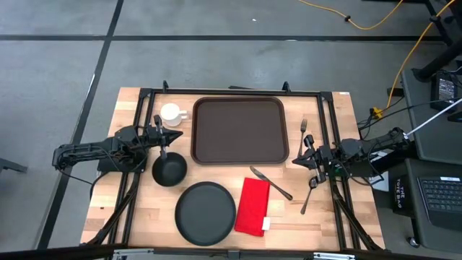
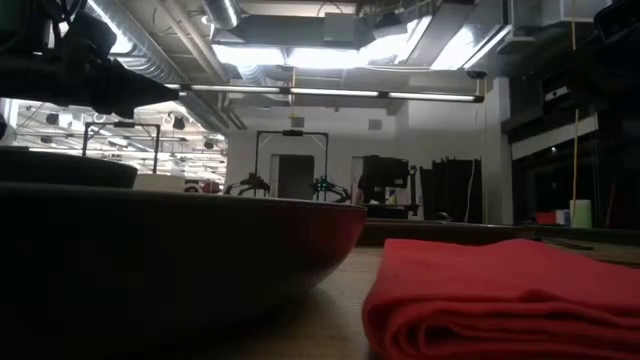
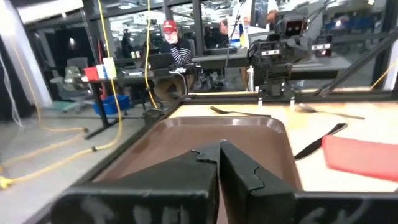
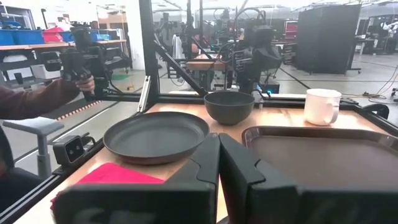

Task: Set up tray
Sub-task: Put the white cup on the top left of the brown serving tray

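Note:
The dark brown tray (image 1: pixel 240 130) lies flat on the wooden table at its far middle; it also shows in the wrist views (image 3: pixel 211 134) (image 4: pixel 323 158). My left gripper (image 1: pixel 175 135) hovers shut just off the tray's left rim, pointing level toward it (image 3: pixel 219 152). My right gripper (image 1: pixel 298 153) hovers shut off the tray's right near corner, pointing level toward the table's left (image 4: pixel 217 142). Neither touches anything.
A white mug (image 1: pixel 172 113) and a black bowl (image 1: pixel 169 170) stand left of the tray. A black plate (image 1: pixel 206 212) and a red napkin (image 1: pixel 253 206) lie near the front edge. Knife (image 1: pixel 271 183), fork (image 1: pixel 304 130) and spoon (image 1: pixel 309 195) lie at the right. A person's sleeve (image 4: pixel 37 99) shows beyond the table.

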